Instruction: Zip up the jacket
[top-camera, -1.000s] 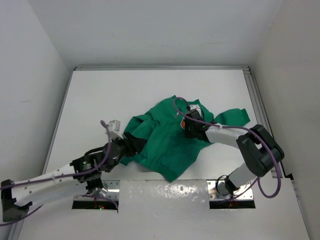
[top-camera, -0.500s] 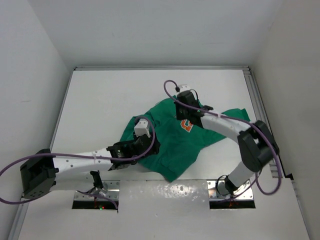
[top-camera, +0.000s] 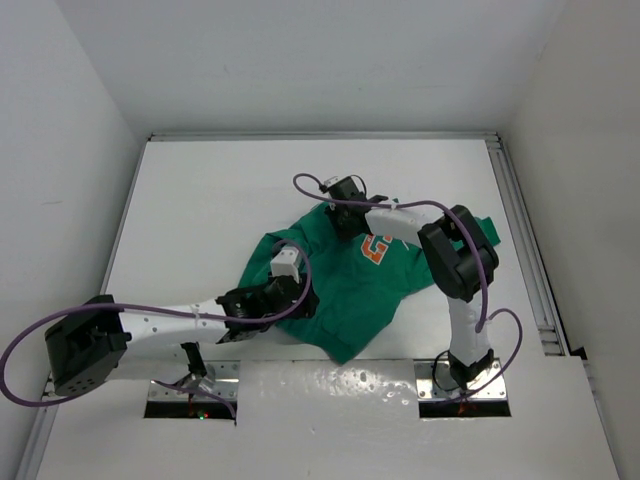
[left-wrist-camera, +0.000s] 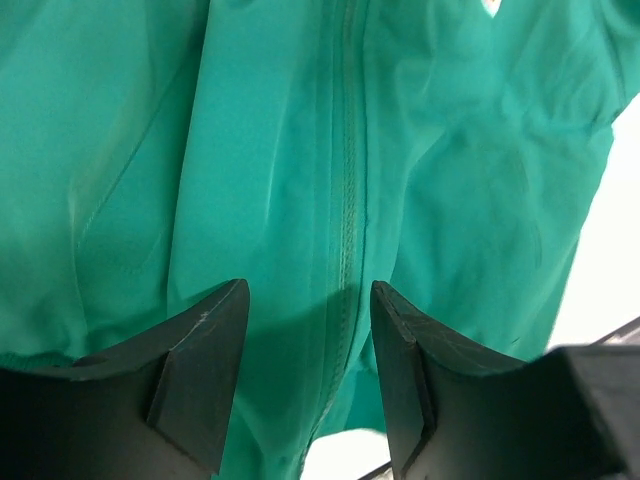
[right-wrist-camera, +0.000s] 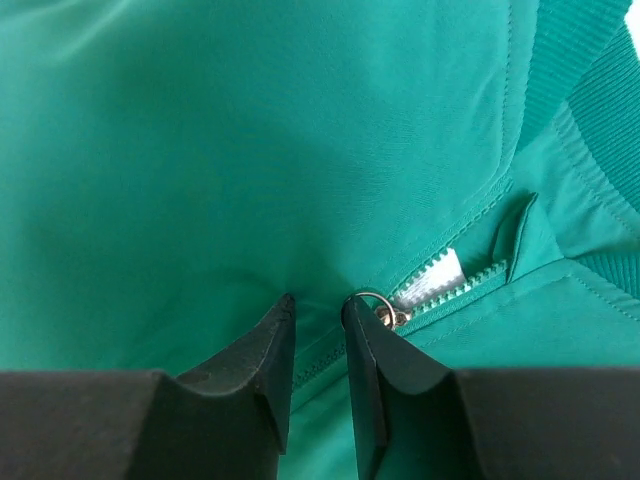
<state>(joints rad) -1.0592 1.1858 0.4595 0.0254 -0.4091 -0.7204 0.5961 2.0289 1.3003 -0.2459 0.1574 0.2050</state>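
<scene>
- The jacket (top-camera: 350, 300) lies crumpled on the white bench (top-camera: 200, 200), just toward 5 o'clock from the bench's middle. One sleeve reaches out toward 3 o'clock.
- Only the top view shows the orange-and-white letter G (top-camera: 375, 250), on the half of the jacket nearer 1 o'clock. Neither wrist view takes it in.
- In the top view the right pincer (top-camera: 340, 218) sits at the jacket's 12 o'clock edge. The left pincer (top-camera: 295, 298) is on the jacket's 9 o'clock side. From that height the set of either pincer's jaws cannot be read.
- The left wrist view shows the left pincer (left-wrist-camera: 305, 350) spread wide, one finger on each side of the zipper (left-wrist-camera: 347, 200). Here the zipper runs closed from 12 to 6 o'clock between the fingers, which are still above the green cloth.
- The right wrist view shows the right pincer (right-wrist-camera: 315, 335) drawn narrow, with only a slit between the fingers and the cloth puckering into it.
- A small metal pull ring (right-wrist-camera: 375, 305) touches the tip of the 3 o'clock finger.
- Toward 2 o'clock from the ring, the zipper teeth (right-wrist-camera: 450, 285) part over a white patch, beside the ribbed collar (right-wrist-camera: 590, 90). No other view shows this.
</scene>
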